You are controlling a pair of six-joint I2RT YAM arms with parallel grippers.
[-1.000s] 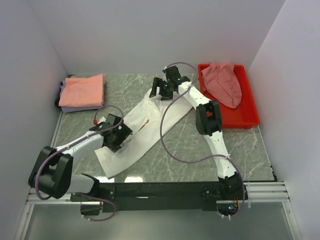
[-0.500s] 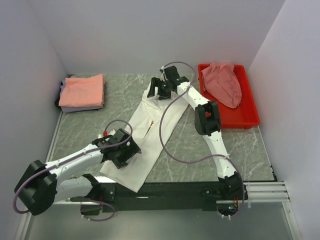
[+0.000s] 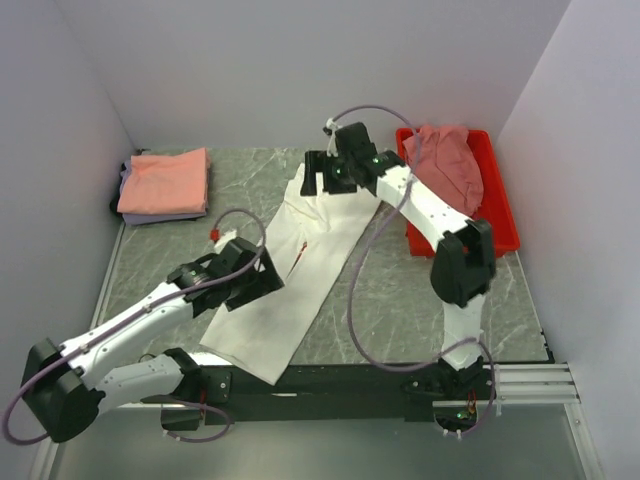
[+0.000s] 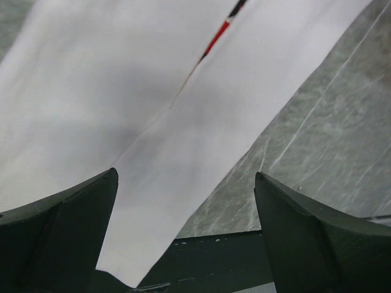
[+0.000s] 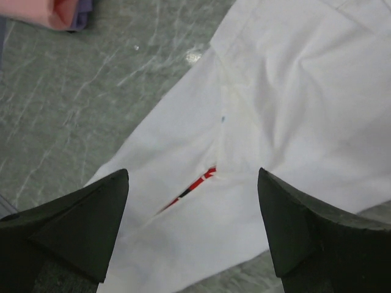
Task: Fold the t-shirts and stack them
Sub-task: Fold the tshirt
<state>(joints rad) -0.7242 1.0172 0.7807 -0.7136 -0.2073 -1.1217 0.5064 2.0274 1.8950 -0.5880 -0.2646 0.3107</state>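
The white t-shirt [image 3: 300,270] lies folded into a long strip, running diagonally from the back centre to the table's near edge, with a thin red print line showing in its fold [image 3: 301,254]. It fills the left wrist view [image 4: 153,110] and the right wrist view [image 5: 275,122]. My left gripper [image 3: 250,280] is open and empty above the strip's lower half. My right gripper [image 3: 322,178] is open and empty above the strip's far end. A salmon-orange tee [image 3: 165,180] lies folded on a lavender one [image 3: 160,216] at the back left. A dusty-pink tee [image 3: 447,165] lies crumpled in the tray.
The red plastic tray [image 3: 495,232] stands at the back right. White walls close in the left, back and right sides. The black base rail [image 3: 330,380] runs along the near edge, and the shirt's lower end overhangs it.
Both grippers have let go of the white shirt and lifted off it. The left arm moved up and slightly right; the right arm swung toward the tray side. The shirt strip shifted toward the near edge.
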